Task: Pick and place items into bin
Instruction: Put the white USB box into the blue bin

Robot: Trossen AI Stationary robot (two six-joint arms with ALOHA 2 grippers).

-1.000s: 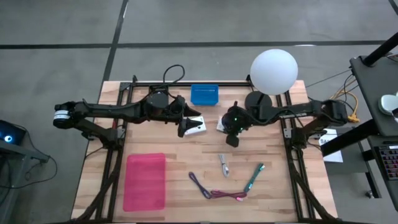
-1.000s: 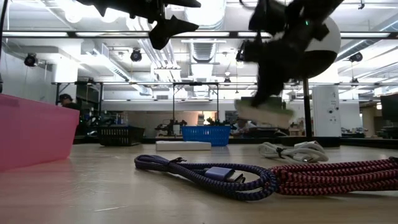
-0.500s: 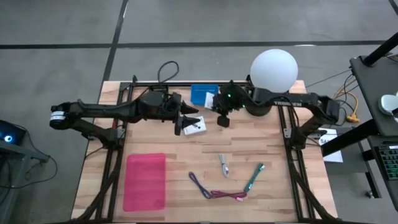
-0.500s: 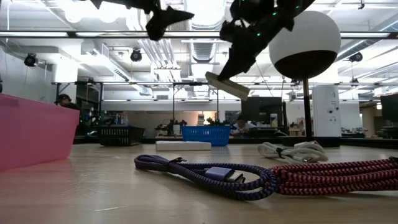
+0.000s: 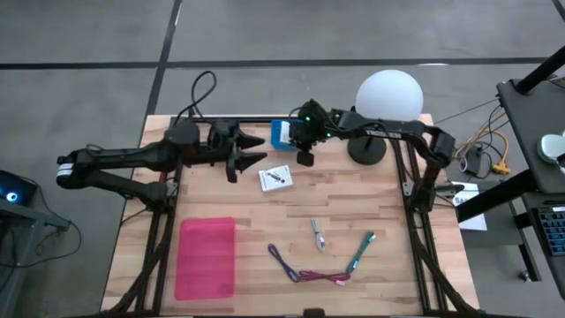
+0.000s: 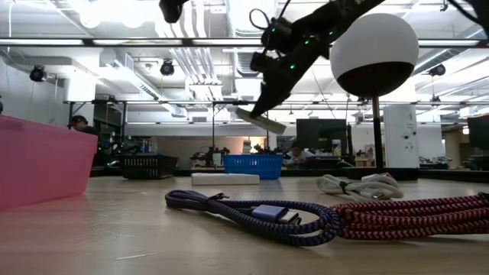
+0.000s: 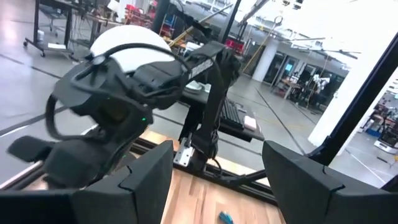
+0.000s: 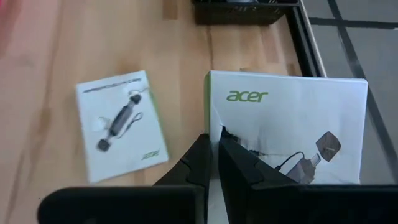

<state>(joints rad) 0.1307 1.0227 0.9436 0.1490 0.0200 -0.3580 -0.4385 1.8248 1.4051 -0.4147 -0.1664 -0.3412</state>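
My right gripper [image 5: 305, 152] is shut on a white square card [image 8: 292, 137] printed with a green logo. It holds that card in the air over the blue basket [image 5: 289, 132]. The second white card [image 5: 275, 177] lies flat on the table, also seen in the right wrist view [image 8: 121, 124]. My left gripper [image 5: 247, 159] hovers open to the left of that card and touches nothing. The white coiled cable, green pen [image 5: 360, 252] and purple-pink cord [image 5: 305, 270] lie near the table's near edge. I see no dark cube or lavender piece. My right gripper pinches the logo card between its two fingers at one edge [image 8: 219, 121], near a corner. The fingers [image 6: 269, 72] slant down at it from above. The card [image 6: 260, 122] is lifted clear of the table and hangs tilted below the fingers.
A pink bin [image 5: 207, 256] sits at the near left. The white globe lamp [image 5: 388, 102] on its black base stands at the far right, close behind my right arm. Black frame rails [image 5: 408, 185] run along the table's sides. Bare wood lies in the middle.
My right gripper has carried the logo card up and toward the far edge and the left, from the table's middle to over the blue basket. My left gripper has drawn back toward the left and far edge, away from the card that lies on the table.
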